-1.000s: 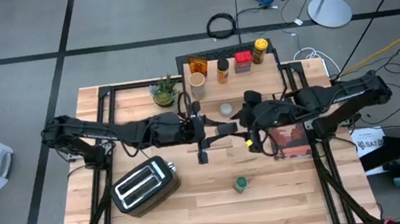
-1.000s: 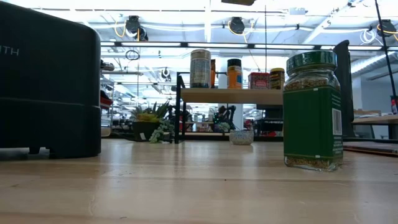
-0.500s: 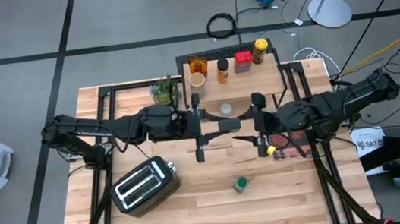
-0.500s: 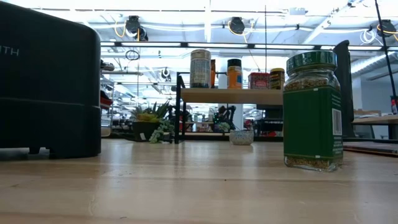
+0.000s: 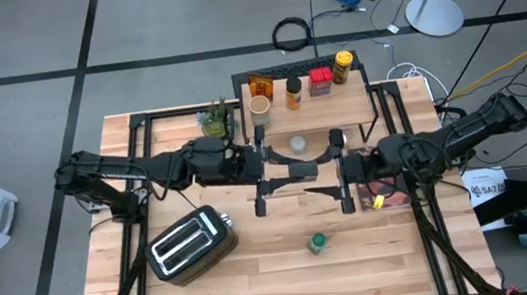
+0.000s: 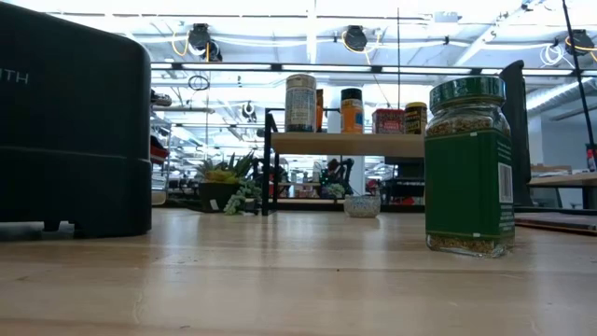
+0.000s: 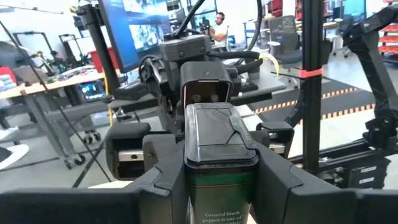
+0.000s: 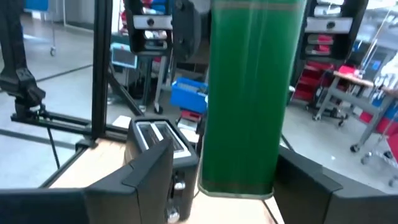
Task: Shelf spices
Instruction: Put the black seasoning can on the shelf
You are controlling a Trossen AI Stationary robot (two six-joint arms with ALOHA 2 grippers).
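My left gripper's [image 7: 221, 171] fingers [image 7: 165, 180] pinch the green pepper tin [image 7: 219, 149] upright in mid-air over the table's middle. The right gripper's [image 8: 236, 180] fingers [image 8: 149, 165] stand spread on either side of its lower end, and I see no squeeze from them. Over the last second the right gripper has risen and come slightly nearer, and my left gripper has risen. I read this as a hand-over not yet made. The shelf [image 5: 329, 109], five spices already on it, stands just beyond, far of both grippers.
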